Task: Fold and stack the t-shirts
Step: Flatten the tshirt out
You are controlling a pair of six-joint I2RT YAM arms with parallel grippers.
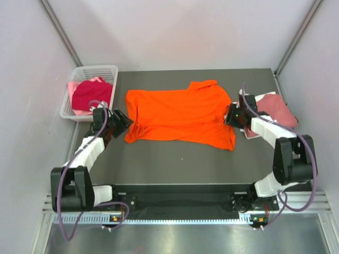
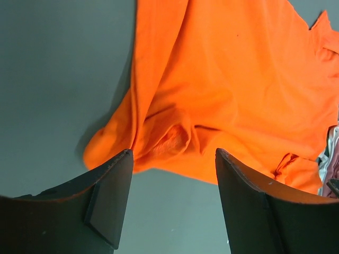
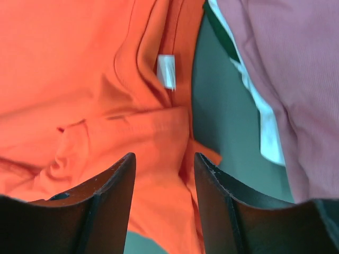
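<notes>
The bright orange t-shirt (image 1: 180, 114) lies spread on the dark table, collar toward the right. My left gripper (image 1: 121, 121) is open at its left edge; the left wrist view shows bare table between the fingers and the orange hem (image 2: 175, 143) just ahead. My right gripper (image 1: 231, 115) is open over the shirt's right edge, with orange cloth (image 3: 159, 137) between the jaws, not clamped. A folded dusty rose shirt (image 1: 276, 108) lies on white cloth at the right. A crimson shirt (image 1: 91, 94) on pale pink cloth fills the basket.
The white lattice basket (image 1: 79, 74) stands at the back left, beside the left gripper. Grey walls close in on both sides. A white label (image 3: 167, 71) shows inside the orange collar. The dusty rose shirt (image 3: 286, 69) lies close to the right of the right gripper.
</notes>
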